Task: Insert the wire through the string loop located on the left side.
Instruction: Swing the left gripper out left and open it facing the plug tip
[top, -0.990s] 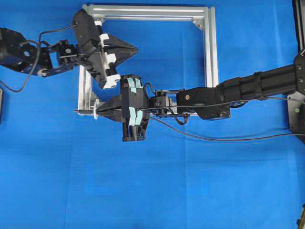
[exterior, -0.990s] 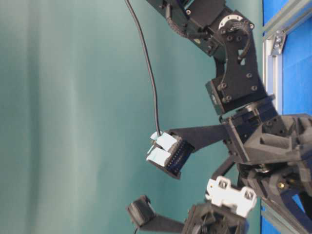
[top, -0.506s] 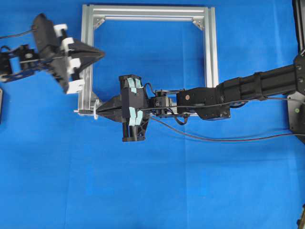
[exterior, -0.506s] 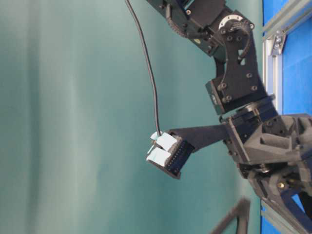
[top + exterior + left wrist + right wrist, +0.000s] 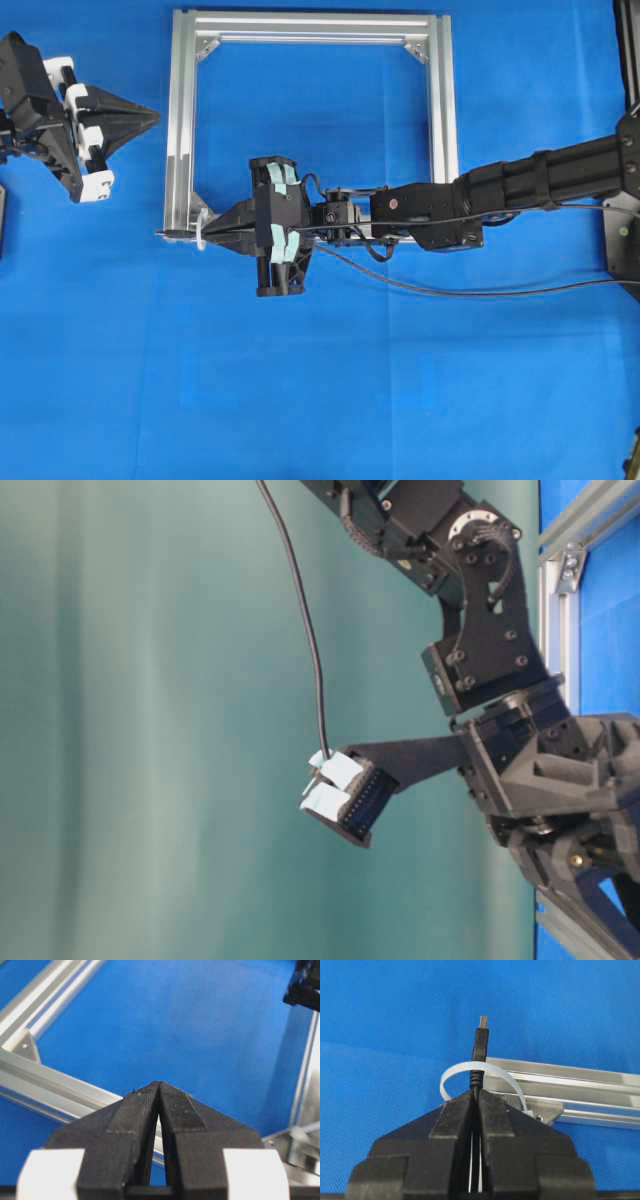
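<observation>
My right gripper [image 5: 212, 234] is shut on the wire [image 5: 450, 292] just behind its plug. The slim plug [image 5: 480, 1044] points away from the fingers and crosses the whitish string loop [image 5: 454, 1071]. From overhead, the plug tip [image 5: 166, 233] sticks out to the left of the string loop [image 5: 201, 231], at the lower-left corner of the silver frame [image 5: 180, 120]. My left gripper [image 5: 152, 117] hovers left of the frame, shut and empty. In its wrist view the left gripper [image 5: 158, 1084] has its pads pressed together over a frame rail [image 5: 45, 1080].
The wire trails right across the blue cloth under the right arm [image 5: 540, 180]. Another length of the wire [image 5: 305, 630] hangs by the right arm in the table-level view. A frame rail [image 5: 570, 1085] lies just behind the loop. A dark fixture [image 5: 622, 240] stands at the right edge.
My left arm has pulled back to the left, from over the frame's left rail to outside it, and has left the table-level view. The right gripper and wire have not moved.
</observation>
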Action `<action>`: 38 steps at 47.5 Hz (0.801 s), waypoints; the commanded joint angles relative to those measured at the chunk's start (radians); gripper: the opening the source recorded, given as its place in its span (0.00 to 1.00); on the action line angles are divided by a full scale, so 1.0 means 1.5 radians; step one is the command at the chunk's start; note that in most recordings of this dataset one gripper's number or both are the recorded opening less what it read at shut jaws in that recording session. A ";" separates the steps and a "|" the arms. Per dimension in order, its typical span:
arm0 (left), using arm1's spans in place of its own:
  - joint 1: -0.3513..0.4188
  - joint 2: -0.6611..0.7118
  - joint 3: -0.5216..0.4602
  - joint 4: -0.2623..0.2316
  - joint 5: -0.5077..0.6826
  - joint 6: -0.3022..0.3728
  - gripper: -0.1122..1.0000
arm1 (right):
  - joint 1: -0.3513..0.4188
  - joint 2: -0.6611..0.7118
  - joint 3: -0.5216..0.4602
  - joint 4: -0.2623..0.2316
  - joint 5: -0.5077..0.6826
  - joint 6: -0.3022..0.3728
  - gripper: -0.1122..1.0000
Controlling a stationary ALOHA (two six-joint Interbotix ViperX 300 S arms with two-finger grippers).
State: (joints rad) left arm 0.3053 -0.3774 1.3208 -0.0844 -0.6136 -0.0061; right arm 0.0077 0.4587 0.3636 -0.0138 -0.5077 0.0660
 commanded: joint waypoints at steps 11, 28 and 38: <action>-0.137 -0.019 0.000 0.005 -0.003 0.000 0.10 | 0.000 -0.014 -0.008 0.001 -0.003 0.001 0.10; -0.265 -0.042 0.006 0.006 0.005 0.009 0.10 | 0.000 -0.014 -0.009 0.001 -0.003 0.001 0.10; -0.265 -0.043 0.006 0.012 0.005 0.031 0.10 | 0.000 -0.014 -0.009 0.001 -0.003 0.001 0.10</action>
State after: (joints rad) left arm -0.0890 -0.4357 1.3361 -0.0736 -0.6029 0.0276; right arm 0.0077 0.4602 0.3636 -0.0138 -0.5077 0.0660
